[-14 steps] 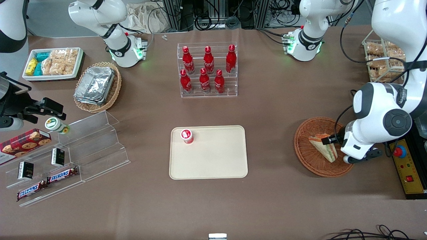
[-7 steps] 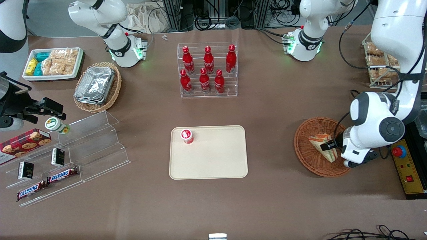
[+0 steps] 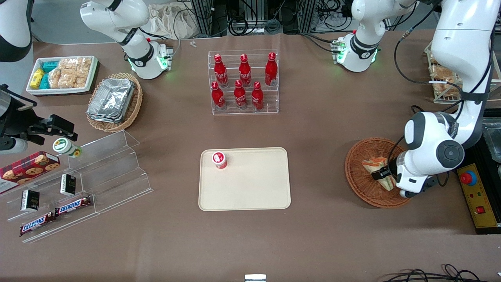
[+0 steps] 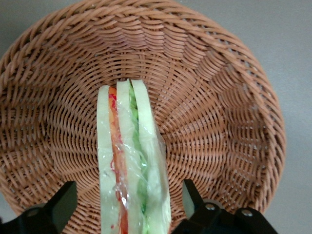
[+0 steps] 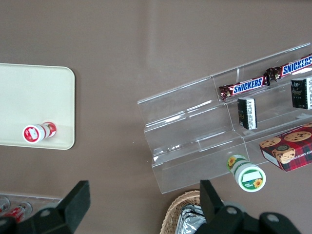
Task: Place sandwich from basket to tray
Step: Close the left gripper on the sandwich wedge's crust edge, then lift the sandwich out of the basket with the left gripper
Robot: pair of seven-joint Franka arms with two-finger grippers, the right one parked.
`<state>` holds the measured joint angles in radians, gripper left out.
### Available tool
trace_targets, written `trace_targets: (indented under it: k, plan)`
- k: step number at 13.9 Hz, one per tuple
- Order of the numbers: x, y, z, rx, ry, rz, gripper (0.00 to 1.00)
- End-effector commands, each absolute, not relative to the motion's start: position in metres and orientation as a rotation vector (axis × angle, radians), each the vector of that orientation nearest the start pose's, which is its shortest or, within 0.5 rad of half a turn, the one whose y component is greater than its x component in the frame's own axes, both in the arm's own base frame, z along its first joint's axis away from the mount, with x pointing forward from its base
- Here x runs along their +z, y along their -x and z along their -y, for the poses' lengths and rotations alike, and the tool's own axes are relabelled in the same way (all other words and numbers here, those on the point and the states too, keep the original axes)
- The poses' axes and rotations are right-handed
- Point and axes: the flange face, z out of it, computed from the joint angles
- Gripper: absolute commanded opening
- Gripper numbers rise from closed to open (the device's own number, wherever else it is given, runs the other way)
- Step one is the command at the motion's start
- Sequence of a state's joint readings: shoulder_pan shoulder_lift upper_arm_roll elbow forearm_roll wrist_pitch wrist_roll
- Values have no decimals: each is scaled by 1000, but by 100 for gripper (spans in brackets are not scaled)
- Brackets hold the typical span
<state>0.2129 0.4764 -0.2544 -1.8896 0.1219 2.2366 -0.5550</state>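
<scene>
The wrapped sandwich (image 3: 375,165) (image 4: 127,156) stands on edge in the reddish-brown wicker basket (image 3: 358,184) (image 4: 219,117) toward the working arm's end of the table. My left gripper (image 3: 382,175) (image 4: 127,197) is down in the basket, open, straddling the sandwich. One black finger (image 4: 61,204) stands on each side of it, with a gap between each finger and the wrap. The beige tray (image 3: 254,188) (image 5: 34,97) lies at the middle of the table, well apart from the basket.
A small red-and-white cup (image 3: 219,159) (image 5: 36,132) stands in one corner of the tray. A rack of red bottles (image 3: 243,82) stands farther from the camera than the tray. Clear acrylic steps (image 3: 98,176) with snacks lie toward the parked arm's end. A yellow control box (image 3: 479,199) sits beside the basket.
My left gripper has come down into the basket and shifted slightly toward the tray, so its open fingers now flank the sandwich. The sandwich has not moved.
</scene>
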Motion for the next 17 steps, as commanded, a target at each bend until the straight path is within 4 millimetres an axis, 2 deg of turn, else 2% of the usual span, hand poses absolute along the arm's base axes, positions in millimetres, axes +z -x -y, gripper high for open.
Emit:
trace_targets:
  k: [1,6,7,8,10,15,17]
  plan:
    - [244,-613,11,153,3042,774,83]
    - [259,-614,13,142,3014,830,31]
    - [271,-615,13,144,3008,825,19]
    - [285,-617,13,148,3001,821,15]
    - [322,-620,18,158,2982,812,13]
    - [435,-629,74,281,2991,685,13]
    - [460,-628,99,279,3028,646,13]
